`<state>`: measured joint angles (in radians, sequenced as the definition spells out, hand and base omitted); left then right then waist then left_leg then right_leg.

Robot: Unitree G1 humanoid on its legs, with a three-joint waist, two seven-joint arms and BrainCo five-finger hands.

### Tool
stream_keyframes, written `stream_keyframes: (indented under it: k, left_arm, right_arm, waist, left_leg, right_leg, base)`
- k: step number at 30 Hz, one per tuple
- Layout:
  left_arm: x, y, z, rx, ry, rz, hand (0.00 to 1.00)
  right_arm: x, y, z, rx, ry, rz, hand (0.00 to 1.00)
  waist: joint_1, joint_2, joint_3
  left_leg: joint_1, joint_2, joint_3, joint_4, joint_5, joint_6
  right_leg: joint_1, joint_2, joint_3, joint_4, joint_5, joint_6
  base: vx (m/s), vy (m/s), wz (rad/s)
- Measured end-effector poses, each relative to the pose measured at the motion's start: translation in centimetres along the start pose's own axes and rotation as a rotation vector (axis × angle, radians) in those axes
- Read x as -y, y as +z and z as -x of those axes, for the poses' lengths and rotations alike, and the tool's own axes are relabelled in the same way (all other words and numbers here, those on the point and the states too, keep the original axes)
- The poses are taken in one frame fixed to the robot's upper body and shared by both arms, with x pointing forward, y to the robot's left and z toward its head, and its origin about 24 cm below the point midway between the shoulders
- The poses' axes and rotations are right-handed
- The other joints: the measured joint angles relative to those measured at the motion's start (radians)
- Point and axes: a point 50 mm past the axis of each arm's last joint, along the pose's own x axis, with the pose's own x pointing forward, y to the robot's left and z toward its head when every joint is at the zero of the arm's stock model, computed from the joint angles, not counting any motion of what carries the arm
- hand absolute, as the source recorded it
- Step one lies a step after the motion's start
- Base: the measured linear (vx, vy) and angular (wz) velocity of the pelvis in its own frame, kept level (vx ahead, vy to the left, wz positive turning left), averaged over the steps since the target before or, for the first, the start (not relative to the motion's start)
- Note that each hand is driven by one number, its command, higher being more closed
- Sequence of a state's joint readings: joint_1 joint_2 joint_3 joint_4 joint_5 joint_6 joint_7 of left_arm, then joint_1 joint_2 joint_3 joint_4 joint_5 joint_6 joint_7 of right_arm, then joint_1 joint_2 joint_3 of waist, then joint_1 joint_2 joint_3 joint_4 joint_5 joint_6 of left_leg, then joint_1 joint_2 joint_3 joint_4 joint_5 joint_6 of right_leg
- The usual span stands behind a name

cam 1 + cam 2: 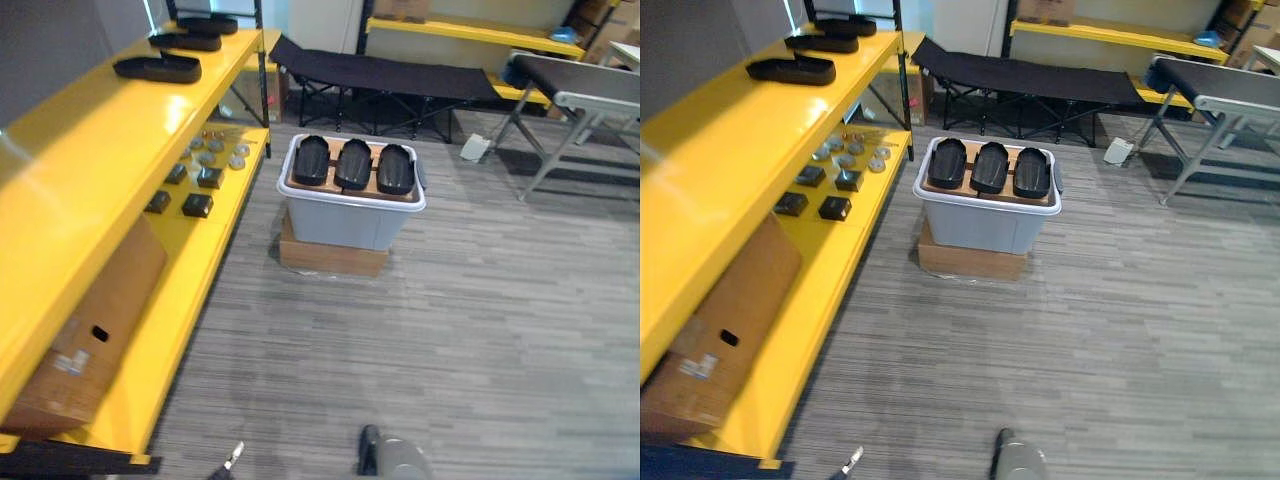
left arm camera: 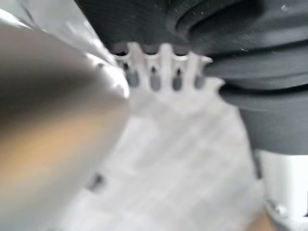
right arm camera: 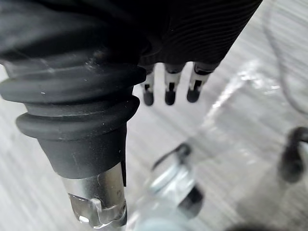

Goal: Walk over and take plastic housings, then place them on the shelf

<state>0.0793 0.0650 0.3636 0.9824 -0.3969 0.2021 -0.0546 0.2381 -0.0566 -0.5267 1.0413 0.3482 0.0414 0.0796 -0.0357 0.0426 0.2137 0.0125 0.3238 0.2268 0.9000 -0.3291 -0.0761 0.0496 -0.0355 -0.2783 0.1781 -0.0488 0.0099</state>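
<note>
Three black plastic housings (image 1: 353, 163) lie side by side on a brown board on top of a grey bin (image 1: 345, 222), which stands on a flat cardboard box (image 1: 330, 258) on the floor ahead. Three more black housings (image 1: 158, 68) rest on the top board of the yellow shelf (image 1: 120, 150) at the left. My left hand (image 2: 154, 72) hangs over the floor with straight fingers and holds nothing. My right hand (image 3: 168, 89) also hangs down, fingers straight and empty. Both hands are far from the bin.
The lower yellow shelf board carries small black boxes (image 1: 197, 205), several round metal pieces (image 1: 210, 150) and a big cardboard box (image 1: 90, 340). A black folding cot (image 1: 380, 72) stands behind the bin, and a grey table (image 1: 590, 90) at the far right. Grey striped floor lies between me and the bin.
</note>
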Motion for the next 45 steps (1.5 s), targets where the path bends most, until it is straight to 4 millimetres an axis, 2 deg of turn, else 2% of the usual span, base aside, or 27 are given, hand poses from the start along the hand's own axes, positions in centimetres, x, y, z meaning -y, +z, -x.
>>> stream_keyframes:
  k: [2, 4, 6, 8, 9, 10, 12, 14, 15, 17, 18, 21, 22, 23, 25, 27, 28, 29, 30, 31, 32, 34, 36, 37, 38, 41, 45]
  left_arm:
    - [0.9, -1.0, -0.1, -0.039, -0.040, -0.032, 0.00]
    - [1.2, -2.0, 0.0, -0.062, -0.064, 0.020, 0.00]
    - [0.0, -3.4, 0.3, -0.096, -0.031, 0.004, 0.00]
    - [-1.5, -5.7, 1.0, -0.155, 0.013, -0.006, 0.00]
    - [-2.6, -7.1, 1.5, -0.197, 0.043, -0.016, 0.00]
    - [-3.7, -8.4, 2.1, -0.240, 0.075, -0.035, 0.00]
    - [-4.8, -8.4, 2.3, -0.246, 0.108, -0.044, 0.00]
    - [-5.1, -7.7, 2.2, -0.230, 0.118, -0.063, 0.00]
    - [-5.5, -7.1, 2.2, -0.212, 0.130, -0.074, 0.00]
    - [-5.8, -6.1, 2.0, -0.170, 0.154, -0.107, 0.00]
    - [-5.6, -5.1, 1.8, -0.120, 0.158, -0.121, 0.00]
    - [-2.6, -1.4, 0.6, 0.005, 0.059, -0.143, 0.00]
    - [0.2, 1.0, 0.1, 0.082, -0.041, -0.116, 0.00]
    - [1.4, 2.0, 0.0, 0.118, -0.085, -0.083, 0.00]
    - [2.5, 2.6, 0.0, 0.158, -0.116, -0.042, 0.00]
    - [3.0, 2.2, 0.0, 0.148, -0.122, -0.023, 0.00]
    - [3.2, 1.8, 0.0, 0.138, -0.123, -0.004, 0.00]
    - [2.8, 0.6, 0.0, 0.097, -0.107, 0.026, 0.00]
    - [3.1, -0.1, 0.0, 0.075, -0.102, 0.061, 0.00]
    - [3.1, -0.6, 0.0, 0.055, -0.100, 0.065, 0.00]
    - [2.9, -1.2, 0.0, 0.050, -0.083, 0.052, 0.00]
    - [2.1, -1.3, 0.0, 0.038, -0.060, 0.010, 0.00]
    - [1.9, -1.4, 0.0, 0.033, -0.053, -0.018, 0.00]
    - [1.8, -1.7, -0.1, 0.022, -0.045, -0.021, 0.00]
    - [1.8, -1.8, -0.1, 0.014, -0.040, -0.023, 0.00]
    - [0.7, -0.3, -0.1, 0.049, -0.014, -0.069, 0.00]
    - [0.7, 0.5, -0.2, 0.057, -0.019, -0.140, 0.00]
  right_arm:
    - [-2.2, 4.1, -0.7, 0.136, 0.058, 0.021, 0.00]
    - [-4.2, 6.0, -0.9, 0.198, 0.107, 0.033, 0.00]
    - [-6.7, 7.2, -0.8, 0.241, 0.175, 0.064, 0.00]
    - [-7.9, 7.1, -0.7, 0.239, 0.211, 0.093, 0.00]
    - [-8.3, 6.6, -0.7, 0.219, 0.224, 0.101, 0.00]
    - [-9.0, 5.5, -0.6, 0.183, 0.235, 0.078, 0.00]
    - [-9.5, 5.3, -0.7, 0.164, 0.240, 0.075, 0.00]
    - [-9.8, 4.7, -0.8, 0.123, 0.244, 0.090, 0.00]
    - [-9.9, 3.7, -0.9, 0.074, 0.243, 0.095, 0.00]
    - [-9.6, 2.0, -1.0, 0.010, 0.230, 0.117, 0.00]
    - [-9.2, 2.2, -1.0, 0.024, 0.219, 0.145, 0.00]
    - [-8.3, 2.7, -1.1, 0.061, 0.184, 0.115, 0.00]
    - [-7.8, 3.4, -1.0, 0.095, 0.176, 0.102, 0.00]
    - [-7.7, 3.5, -1.0, 0.105, 0.174, 0.108, 0.00]
    - [-7.5, 3.0, -0.9, 0.098, 0.174, 0.103, 0.00]
    - [-7.7, 2.1, -0.8, 0.065, 0.179, 0.095, 0.00]
    - [-7.6, 2.0, -0.8, 0.058, 0.177, 0.095, 0.00]
    - [-7.4, 1.3, -0.7, 0.026, 0.171, 0.094, 0.00]
    - [-6.8, 2.0, -0.8, 0.044, 0.155, 0.093, 0.00]
    - [-6.4, 2.6, -0.9, 0.056, 0.144, 0.102, 0.00]
    - [-5.3, 3.2, -0.9, 0.066, 0.116, 0.105, 0.00]
    - [-4.8, 3.6, -0.9, 0.088, 0.097, 0.096, 0.00]
    - [-4.7, 4.0, -0.8, 0.127, 0.099, 0.112, 0.00]
    - [-4.4, 4.3, -0.8, 0.144, 0.096, 0.136, 0.00]
    - [-4.3, 4.5, -0.8, 0.150, 0.091, 0.151, 0.00]
    - [-5.2, 1.9, -0.6, 0.102, 0.131, 0.200, 0.00]
    - [-6.6, 2.1, 0.0, 0.216, 0.243, 0.494, 0.00]
  waist:
    - [0.025, 0.016, 0.009]
    - [0.049, 0.030, 0.013]
    - [0.086, 0.038, 0.021]
    - [0.099, 0.044, 0.021]
    - [0.111, 0.033, 0.022]
    - [0.132, -0.014, 0.001]
    - [0.135, -0.067, -0.006]
    - [0.129, -0.088, 0.005]
    - [0.129, -0.104, 0.011]
    - [0.118, -0.114, 0.009]
    - [0.111, -0.098, 0.017]
    - [0.104, -0.068, 0.014]
    - [0.088, -0.041, 0.009]
    - [0.084, -0.025, 0.007]
    - [0.079, -0.019, -0.022]
    - [0.079, -0.033, -0.039]
    - [0.080, -0.035, -0.042]
    - [0.077, -0.062, -0.055]
    - [0.082, -0.012, -0.051]
    - [0.085, 0.002, -0.045]
    - [0.085, 0.008, -0.037]
    - [0.073, 0.011, -0.039]
    - [0.070, 0.012, -0.039]
    - [0.071, 0.022, -0.037]
    - [0.072, 0.027, -0.032]
    - [0.065, -0.053, -0.035]
    - [0.059, -0.076, -0.025]
  left_leg:
    - [-0.110, -0.125, -0.001, -0.077, -0.022, -0.001]
    - [-0.196, -0.190, 0.000, -0.191, -0.015, 0.001]
    - [-0.296, -0.277, -0.002, -0.476, 0.100, 0.017]
    - [-0.329, -0.283, 0.000, -0.617, 0.151, 0.000]
    - [-0.328, -0.274, -0.004, -0.606, 0.219, 0.043]
    - [-0.335, -0.282, 0.017, -0.541, 0.263, 0.082]
    - [-0.336, -0.290, 0.029, -0.501, 0.256, 0.098]
    - [-0.267, -0.315, 0.028, -0.545, 0.255, 0.156]
    - [-0.192, -0.341, 0.032, -0.597, 0.243, 0.171]
    - [-0.098, -0.364, 0.035, -0.630, 0.208, 0.166]
    - [-0.041, -0.370, 0.047, -0.639, 0.180, 0.162]
    - [0.006, -0.351, 0.002, -0.628, 0.119, 0.153]
    - [-0.016, -0.319, -0.031, -0.576, 0.072, 0.138]
    - [-0.010, -0.295, -0.047, -0.540, 0.034, 0.129]
    - [0.016, -0.260, -0.079, -0.489, -0.017, 0.096]
    - [0.055, -0.239, -0.112, -0.486, -0.045, 0.046]
    - [0.058, -0.235, -0.118, -0.475, -0.051, 0.035]
    - [0.009, -0.240, -0.126, -0.352, -0.060, 0.020]
    - [-0.042, -0.188, -0.138, -0.212, -0.061, -0.001]
    - [-0.077, -0.164, -0.134, -0.137, -0.040, -0.025]
    - [-0.084, -0.133, -0.094, -0.133, -0.051, -0.017]
    - [-0.064, -0.096, -0.031, -0.333, -0.030, -0.049]
    - [-0.065, -0.088, -0.023, -0.497, 0.060, -0.045]
    - [-0.070, -0.079, -0.033, -0.590, 0.204, -0.042]
    - [-0.070, -0.075, -0.042, -0.583, 0.219, -0.080]
    - [-0.084, -0.143, -0.008, -0.635, 0.219, -0.060]
    - [-0.085, -0.175, -0.006, -0.650, 0.217, -0.054]
  right_leg:
    - [0.103, -0.019, 0.038, -0.090, -0.003, -0.005]
    - [0.136, -0.016, 0.062, -0.122, -0.028, -0.015]
    - [0.173, -0.013, 0.091, -0.114, -0.100, -0.012]
    - [0.222, 0.013, 0.116, -0.094, -0.171, -0.005]
    - [0.255, 0.021, 0.134, -0.085, -0.208, -0.002]
    - [0.272, -0.001, 0.173, -0.061, -0.277, -0.059]
    - [0.240, -0.013, 0.217, 0.043, -0.284, -0.094]
    - [0.147, -0.041, 0.251, 0.299, -0.207, 0.074]
    - [0.074, -0.073, 0.250, 0.507, -0.139, 0.250]
    - [-0.021, -0.138, 0.192, 0.704, -0.153, 0.250]
    - [-0.073, -0.180, 0.130, 0.711, -0.198, 0.193]
    - [-0.146, -0.189, 0.072, 0.454, -0.238, 0.136]
    - [-0.167, -0.182, 0.079, 0.208, -0.183, 0.115]
    - [-0.174, -0.169, 0.106, 0.110, -0.121, 0.096]
    - [-0.185, -0.141, 0.156, 0.065, -0.026, 0.104]
    - [-0.165, -0.101, 0.128, 0.052, 0.011, 0.107]
    - [-0.153, -0.085, 0.110, 0.040, 0.027, 0.090]
    - [-0.124, -0.078, 0.066, 0.008, 0.082, 0.068]
    - [-0.076, -0.051, 0.026, -0.017, 0.092, 0.053]
    - [-0.042, -0.048, 0.024, -0.040, 0.089, 0.052]
    - [0.021, -0.054, 0.001, -0.090, 0.088, 0.052]
    - [0.083, -0.087, -0.022, -0.117, 0.088, 0.052]
    - [0.100, -0.104, -0.026, -0.129, 0.074, 0.072]
    - [0.102, -0.102, -0.022, -0.135, 0.041, 0.106]
    - [0.105, -0.100, -0.017, -0.133, 0.037, 0.112]
    - [0.036, -0.170, 0.007, -0.106, 0.009, 0.134]
    - [0.039, -0.187, 0.005, -0.128, 0.017, 0.146]
  base:
    - [0.49, -0.234, -0.47]
    - [0.38, -0.054, -0.50]
    - [0.40, 0.032, -0.46]
    - [0.37, 0.093, -0.42]
    - [0.65, 0.198, -0.62]
    - [0.61, 0.178, -0.56]
    - [0.68, 0.156, -0.30]
    - [0.54, 0.163, 0.00]
    - [0.57, 0.180, 0.00]
    - [0.59, 0.168, -0.02]
    - [0.45, 0.096, -0.03]
    - [0.44, 0.021, 0.28]
    - [0.34, -0.037, 0.62]
    - [0.35, -0.051, 0.65]
    - [0.45, -0.137, 0.36]
    - [0.46, -0.228, 0.53]
    - [0.51, -0.350, 0.73]
    - [0.56, -0.428, 0.69]
    - [0.53, -0.368, 0.68]
    - [0.35, -0.214, 0.49]
    - [0.30, -0.149, 0.44]
    - [0.28, -0.149, 0.37]
    - [0.19, -0.002, 0.06]
    - [0.18, 0.082, -0.21]
    - [0.18, 0.134, -0.18]
    - [0.11, 0.149, -0.11]
    - [0.11, 0.053, 0.03]
